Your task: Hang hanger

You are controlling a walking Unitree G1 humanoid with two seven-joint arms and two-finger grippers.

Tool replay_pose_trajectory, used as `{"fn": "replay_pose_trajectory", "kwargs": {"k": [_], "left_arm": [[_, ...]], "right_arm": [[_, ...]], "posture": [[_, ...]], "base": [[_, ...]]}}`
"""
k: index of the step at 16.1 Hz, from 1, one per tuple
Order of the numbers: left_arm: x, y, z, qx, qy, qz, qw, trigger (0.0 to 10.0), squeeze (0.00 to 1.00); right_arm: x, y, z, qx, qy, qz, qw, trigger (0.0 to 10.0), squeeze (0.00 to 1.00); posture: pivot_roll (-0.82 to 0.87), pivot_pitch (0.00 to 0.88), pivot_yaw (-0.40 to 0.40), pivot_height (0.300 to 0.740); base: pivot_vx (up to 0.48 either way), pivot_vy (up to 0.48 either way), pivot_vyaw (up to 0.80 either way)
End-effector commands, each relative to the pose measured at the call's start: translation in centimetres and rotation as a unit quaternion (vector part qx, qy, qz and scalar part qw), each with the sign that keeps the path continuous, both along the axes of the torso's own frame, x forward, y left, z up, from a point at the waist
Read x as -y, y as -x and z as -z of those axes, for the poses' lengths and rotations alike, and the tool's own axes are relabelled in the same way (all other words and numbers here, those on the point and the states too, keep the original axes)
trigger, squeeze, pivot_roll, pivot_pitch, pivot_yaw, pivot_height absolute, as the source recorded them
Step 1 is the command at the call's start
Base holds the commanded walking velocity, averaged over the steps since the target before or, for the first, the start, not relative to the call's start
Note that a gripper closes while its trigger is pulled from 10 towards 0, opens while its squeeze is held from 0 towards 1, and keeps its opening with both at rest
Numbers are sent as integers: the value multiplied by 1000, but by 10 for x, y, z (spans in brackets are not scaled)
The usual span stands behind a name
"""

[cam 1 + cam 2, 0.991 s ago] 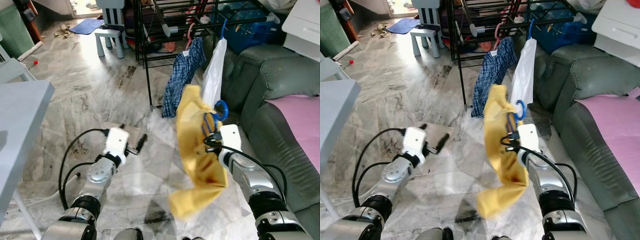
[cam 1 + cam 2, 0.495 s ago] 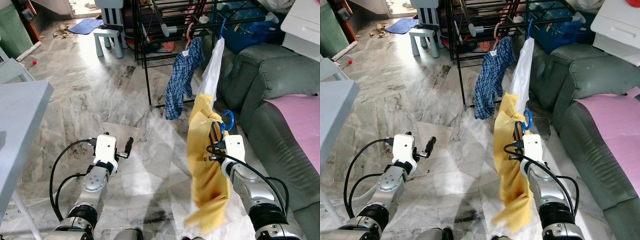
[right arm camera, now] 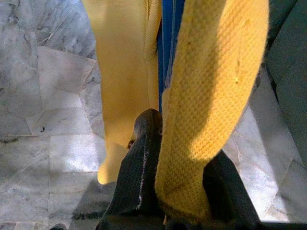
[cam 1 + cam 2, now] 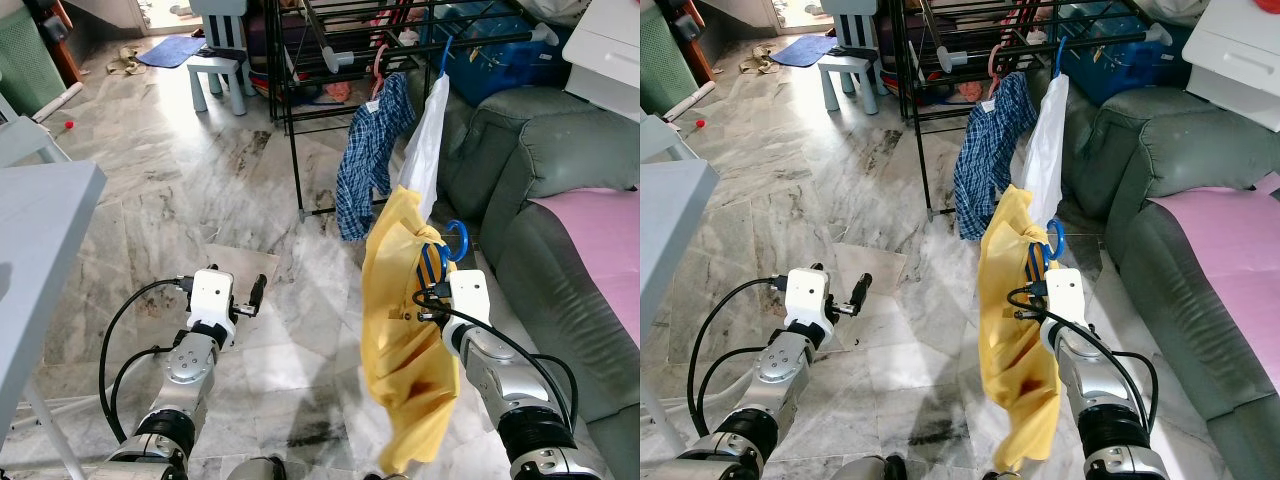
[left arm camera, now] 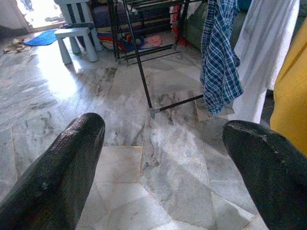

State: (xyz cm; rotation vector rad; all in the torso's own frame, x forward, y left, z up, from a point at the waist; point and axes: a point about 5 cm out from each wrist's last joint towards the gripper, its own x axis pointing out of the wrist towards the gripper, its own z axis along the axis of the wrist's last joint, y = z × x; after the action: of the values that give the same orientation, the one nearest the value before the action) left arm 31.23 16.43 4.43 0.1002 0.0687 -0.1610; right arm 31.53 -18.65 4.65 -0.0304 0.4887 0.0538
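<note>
Right wrist view: we are looking along the fingers (image 3: 144,163) as they are pinching yellow knit cloth with a blue bar running behind it.
Right gripper: our right gripper (image 4: 432,290) is closing on the blue hanger (image 4: 440,250) through the yellow garment (image 4: 405,330), on the near side of the drying rack (image 4: 330,60).
Hanger: its blue hook is standing clear above the cloth, just beside the white garment (image 4: 425,150) that is already hanging from the rack.
Handling: we are judging the hanger stiff and light, while the garment is soft, floppy and long, trailing down toward the marble floor (image 4: 200,180); the cloth is likely to swing and drag as we lift.
Where to hold: we are judging a grip at the neck below the hook best, so the hook is staying free to catch a rail.
Left gripper: our left gripper (image 4: 258,292) is hanging low over the floor, well short of the rack, fingers spread wide and holding nothing.
Rack: a blue checked shirt (image 4: 375,150) is hanging from it beside the white garment; the hook is not yet sitting on any rail.
Beyond the rack: a small pale chair (image 4: 222,60) is standing to its left, a grey sofa (image 4: 560,170) to its right.
</note>
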Motion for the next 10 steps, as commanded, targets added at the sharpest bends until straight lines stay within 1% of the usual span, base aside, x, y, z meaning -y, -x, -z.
{"fn": "replay_pose_trajectory", "kwargs": {"k": [1, 3, 4, 5, 7, 8, 9, 10], "left_arm": [[-2, -1, -2, 2, 0, -5, 1000, 10000, 1000], [-2, -1, -2, 2, 0, -5, 1000, 10000, 1000], [-13, 49, 63, -166, -26, -46, 985, 10000, 0], [-15, 71, 86, -242, -62, -41, 968, 10000, 0], [-16, 71, 88, -260, -56, -46, 963, 10000, 0], [-18, 73, 90, -275, -63, -44, 958, 10000, 0], [-19, 74, 92, -284, -65, -45, 956, 10000, 0], [-20, 76, 93, -293, -69, -48, 952, 10000, 0]], "right_arm": [[-1, -7, -13, 29, -2, 3, 1000, 0, 0], [-1, -7, -13, 29, -2, 3, 1000, 0, 0], [9, 51, 61, -59, -36, 94, 993, 0, 0], [9, 79, 90, -104, -48, 130, 985, 0, 0], [8, 80, 92, -110, -52, 128, 984, 0, 0], [7, 83, 97, -125, -45, 119, 984, 0, 0], [6, 86, 100, -137, -48, 120, 982, 0, 0], [3, 89, 103, -144, -35, 106, 983, 0, 0]], "posture": [[-45, 86, 7, 740], [-45, 86, 7, 740], [-130, 16, 87, 740], [-130, 10, 87, 740], [-126, 0, 97, 740], [-128, 0, 101, 740], [-128, 0, 102, 740], [-130, 0, 102, 740]], "base": [[0, 0, 0], [0, 0, 0], [0, 0, 0], [0, 0, 0], [0, 0, 0], [0, 0, 0], [0, 0, 0], [0, 0, 0]]}}
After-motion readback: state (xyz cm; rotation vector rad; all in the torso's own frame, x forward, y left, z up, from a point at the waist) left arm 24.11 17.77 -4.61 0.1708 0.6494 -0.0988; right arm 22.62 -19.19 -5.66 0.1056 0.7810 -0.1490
